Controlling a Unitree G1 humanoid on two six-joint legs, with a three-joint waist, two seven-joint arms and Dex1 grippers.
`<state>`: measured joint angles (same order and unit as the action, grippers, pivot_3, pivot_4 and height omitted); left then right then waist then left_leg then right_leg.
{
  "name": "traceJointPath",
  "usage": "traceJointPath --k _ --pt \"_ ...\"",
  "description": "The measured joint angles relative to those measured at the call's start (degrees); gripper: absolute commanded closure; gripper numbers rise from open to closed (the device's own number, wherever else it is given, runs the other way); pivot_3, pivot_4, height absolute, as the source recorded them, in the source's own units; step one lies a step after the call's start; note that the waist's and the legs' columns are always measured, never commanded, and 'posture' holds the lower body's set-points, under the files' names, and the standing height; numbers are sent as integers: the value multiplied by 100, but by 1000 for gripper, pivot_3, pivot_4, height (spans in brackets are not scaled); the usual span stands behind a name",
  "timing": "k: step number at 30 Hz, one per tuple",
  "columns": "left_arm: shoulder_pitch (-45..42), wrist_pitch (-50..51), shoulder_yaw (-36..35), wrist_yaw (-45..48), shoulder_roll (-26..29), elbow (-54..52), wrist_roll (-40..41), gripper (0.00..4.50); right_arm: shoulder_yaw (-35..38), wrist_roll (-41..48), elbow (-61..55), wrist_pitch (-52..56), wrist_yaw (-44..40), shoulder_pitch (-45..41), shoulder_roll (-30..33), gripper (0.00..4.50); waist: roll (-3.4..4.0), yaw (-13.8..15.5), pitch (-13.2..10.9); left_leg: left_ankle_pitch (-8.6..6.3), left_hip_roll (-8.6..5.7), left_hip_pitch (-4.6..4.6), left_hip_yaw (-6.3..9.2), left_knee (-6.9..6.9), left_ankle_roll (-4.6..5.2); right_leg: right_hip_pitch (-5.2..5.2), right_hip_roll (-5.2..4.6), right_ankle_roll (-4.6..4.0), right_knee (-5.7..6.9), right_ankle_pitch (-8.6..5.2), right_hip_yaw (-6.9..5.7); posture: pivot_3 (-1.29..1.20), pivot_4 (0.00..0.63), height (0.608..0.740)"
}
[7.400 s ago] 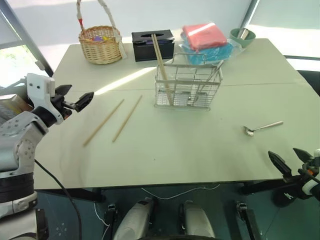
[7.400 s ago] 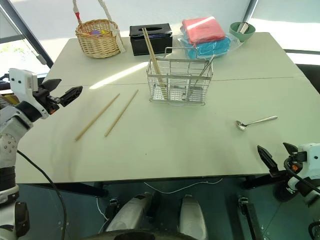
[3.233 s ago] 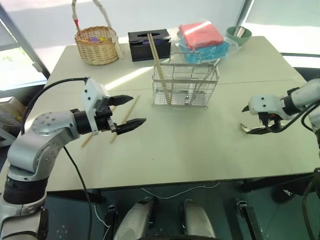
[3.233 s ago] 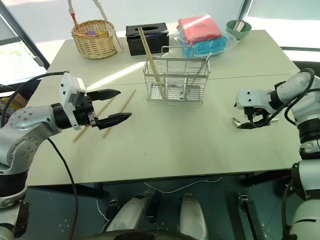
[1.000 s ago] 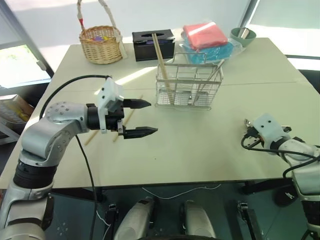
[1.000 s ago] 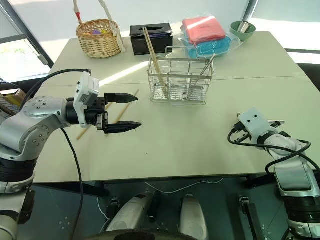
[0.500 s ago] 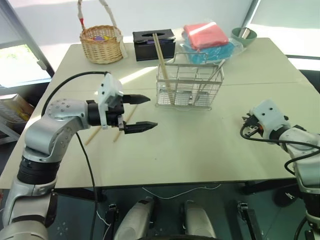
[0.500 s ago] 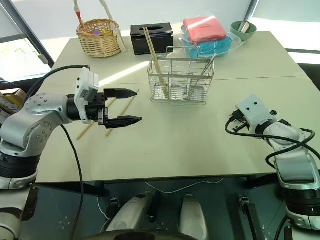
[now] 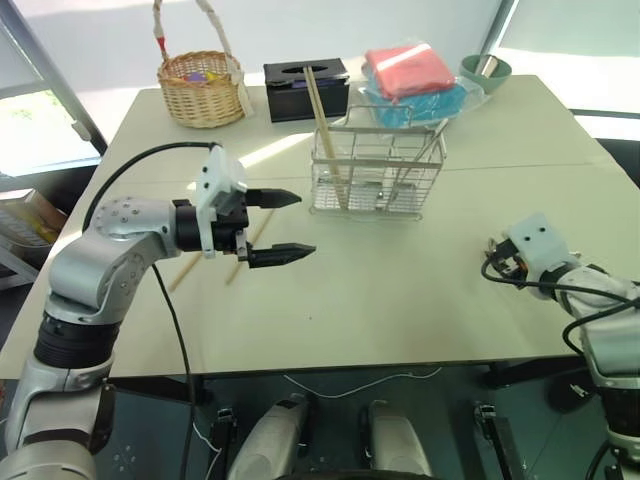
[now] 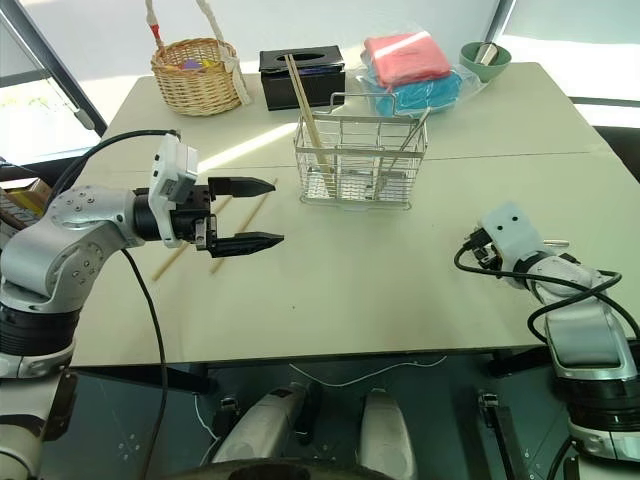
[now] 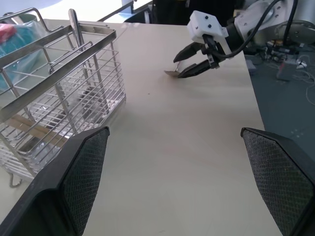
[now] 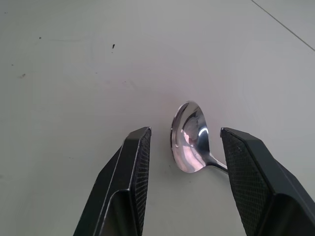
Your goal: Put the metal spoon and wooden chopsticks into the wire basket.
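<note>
The metal spoon [image 12: 189,142] lies on the table, its bowl between the spread fingers of my right gripper [image 12: 186,132], which is open and not touching it. The left wrist view also shows that gripper [image 11: 178,67] over the spoon [image 11: 173,73]. Two wooden chopsticks [image 9: 184,272] lie on the table at the left, partly hidden behind my left gripper [image 9: 297,225], which hovers open and empty above them. The wire basket [image 9: 378,170] stands mid-table with another pair of chopsticks [image 9: 320,110] and a metal utensil leaning inside it.
Along the far edge stand a wicker basket [image 9: 203,85], a black tissue box [image 9: 305,88], red and blue packets [image 9: 415,75] and a green bowl [image 9: 487,72]. The table's front edge [image 9: 330,360] runs close under both arms.
My right hand has shifted slightly around the spoon's spot. The left arm, the chopsticks and the wire basket have stayed where they were.
</note>
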<state>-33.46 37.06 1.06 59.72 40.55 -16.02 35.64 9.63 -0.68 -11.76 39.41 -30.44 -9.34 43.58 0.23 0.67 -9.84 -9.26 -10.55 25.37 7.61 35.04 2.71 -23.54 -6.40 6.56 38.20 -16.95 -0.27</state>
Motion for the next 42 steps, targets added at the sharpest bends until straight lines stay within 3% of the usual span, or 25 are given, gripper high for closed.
traceJointPath --k 5,8,11,24,32,36,42 --pt "-36 7 0 2 0 0 0 0 -27 -29 231 -59 155 -67 -69 2215 0 3 0 0 0 0 0 1 0 1 0 0 0 0 0 0 150 725" --pt "-49 8 0 2 0 0 0 0 -49 -32 446 -200 256 -84 -186 3050 0 3 0 0 0 0 0 0 0 1 0 0 0 0 0 0 150 725" --pt "-60 9 0 2 0 1 0 0 -81 -32 532 -275 289 -84 -205 4444 0 3 0 0 0 0 0 0 0 0 1 1 0 0 0 0 150 725" --pt "-101 2 -1 -2 0 20 -9 0 -120 -65 159 -517 273 -221 -108 4444 -1 -15 1 0 0 -1 1 -1 -1 -2 2 2 1 1 0 0 150 725" --pt "-343 -120 -4 3 -8 197 -67 0 212 487 -687 323 575 -2813 -309 4444 0 -99 -3 -1 1 0 6 -11 1 -5 2 3 -6 3 -2 0 150 725" --pt "-443 -183 11 16 -26 372 -148 0 350 934 -583 722 890 -3678 -1040 4444 -8 -115 -2 0 0 8 5 -13 1 -12 1 8 -6 7 -1 0 150 725" --pt "-568 -300 32 40 -100 508 -256 0 489 1345 21 158 1487 -4944 -2065 4444 -6 -145 -2 18 -1 1 6 -19 -28 -15 4 11 4 10 -1 0 150 725"
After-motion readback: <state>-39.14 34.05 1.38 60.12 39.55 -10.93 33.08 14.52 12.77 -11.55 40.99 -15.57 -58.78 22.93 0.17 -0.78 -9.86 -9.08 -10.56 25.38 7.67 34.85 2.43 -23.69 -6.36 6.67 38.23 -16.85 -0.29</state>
